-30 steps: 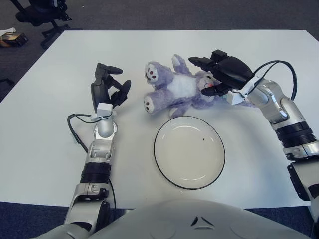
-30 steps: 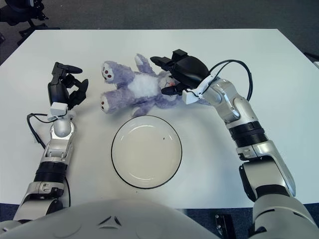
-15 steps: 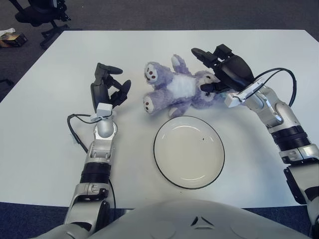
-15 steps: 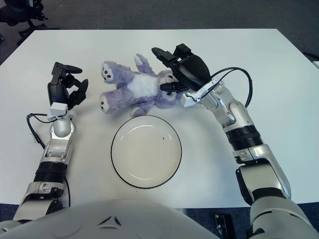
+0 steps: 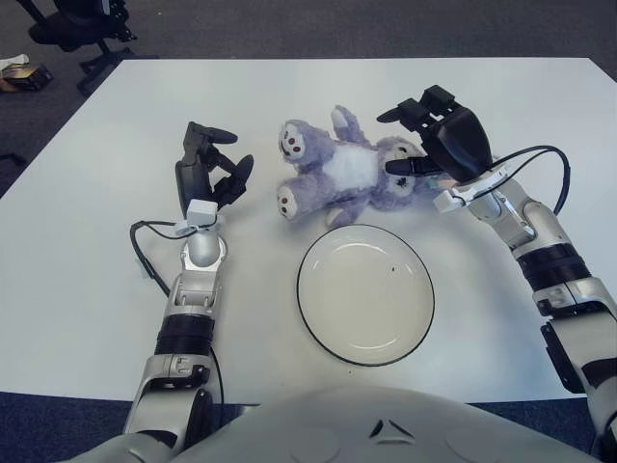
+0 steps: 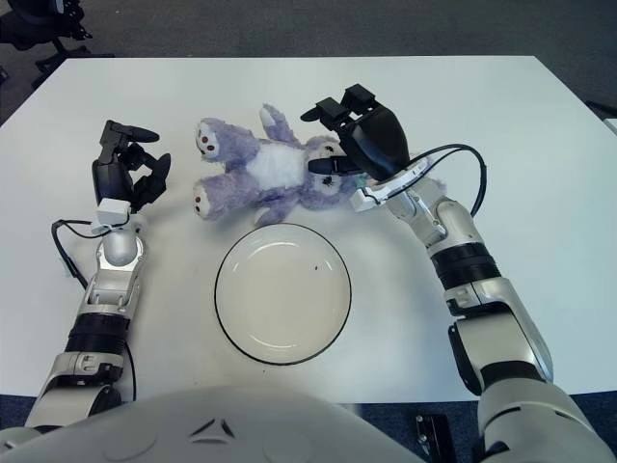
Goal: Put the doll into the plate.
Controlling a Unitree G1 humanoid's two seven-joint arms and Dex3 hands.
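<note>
A purple plush doll [image 5: 333, 174] lies on the white table, feet to the left and head to the right, just beyond the plate. The round white plate [image 5: 308, 313] with a dark rim holds nothing. My right hand [image 5: 397, 141] hovers over the doll's head with its fingers spread; the thumb [image 5: 397, 167] is close to the head, but the hand is not closed around it. My left hand [image 5: 231, 154] stands upright to the left of the doll, apart from it, with relaxed fingers holding nothing.
A thin black cable [image 5: 143, 253] loops beside my left forearm. An office chair [image 5: 82, 27] and a small box [image 5: 24, 75] are on the floor past the table's far left corner.
My right hand has tilted up and risen a little, fingers still spread. The doll, plate and left hand have not moved.
</note>
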